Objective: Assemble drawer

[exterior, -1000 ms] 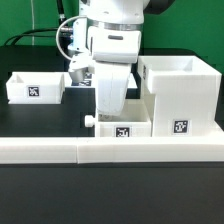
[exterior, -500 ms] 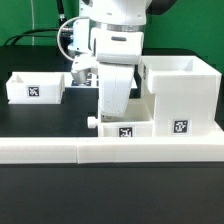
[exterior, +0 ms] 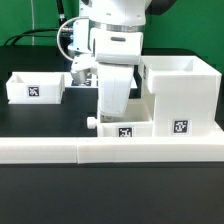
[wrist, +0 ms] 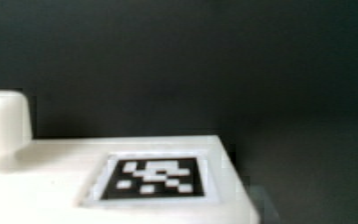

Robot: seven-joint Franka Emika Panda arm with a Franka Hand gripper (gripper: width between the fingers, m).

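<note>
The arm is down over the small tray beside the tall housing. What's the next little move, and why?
Probably open the fingers and let go of the knobbed tray. The gripper sits low at that tray, fingertips hidden, and the tray rests beside the housing, so it likely slides in sideways and needn't be lifted.

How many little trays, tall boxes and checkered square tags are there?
small trays: 2
tall housing: 1
square tags: at least 4
Total: at least 7
</note>
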